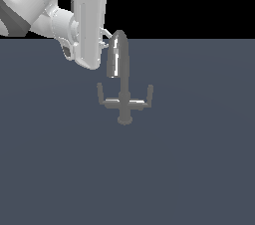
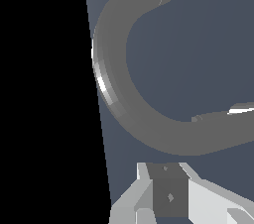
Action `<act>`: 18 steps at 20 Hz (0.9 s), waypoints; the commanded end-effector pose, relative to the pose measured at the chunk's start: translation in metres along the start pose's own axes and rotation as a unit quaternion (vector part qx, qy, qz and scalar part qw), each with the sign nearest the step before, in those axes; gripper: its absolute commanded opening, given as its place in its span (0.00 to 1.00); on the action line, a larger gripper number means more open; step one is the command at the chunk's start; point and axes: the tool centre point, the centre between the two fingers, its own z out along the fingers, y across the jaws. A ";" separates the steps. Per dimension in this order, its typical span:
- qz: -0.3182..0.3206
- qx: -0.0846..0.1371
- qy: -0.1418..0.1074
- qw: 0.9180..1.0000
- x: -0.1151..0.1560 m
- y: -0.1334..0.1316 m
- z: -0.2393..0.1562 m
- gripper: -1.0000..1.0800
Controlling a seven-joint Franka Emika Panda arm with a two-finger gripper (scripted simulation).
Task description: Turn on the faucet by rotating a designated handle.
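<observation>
In the exterior view the gripper (image 1: 106, 39) is hovering beside the top of the faucet (image 1: 121, 77) spout, well above the handle (image 1: 106, 98), which is projecting from the stem toward the exterior view's left; the approach seems underway, and descending to that bar comes next. The slate-blue surface (image 1: 199, 169) is meeting blackness behind. In the wrist view the arched spout is filling the frame; the fingers' opening cannot be told, and nothing appears held.
</observation>
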 end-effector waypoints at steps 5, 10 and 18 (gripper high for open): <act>-0.096 0.023 -0.019 0.995 -0.008 0.031 -0.006 0.00; -0.167 0.040 -0.030 0.985 -0.012 0.055 -0.010 0.00; -0.276 0.067 -0.041 0.958 -0.015 0.095 -0.014 0.00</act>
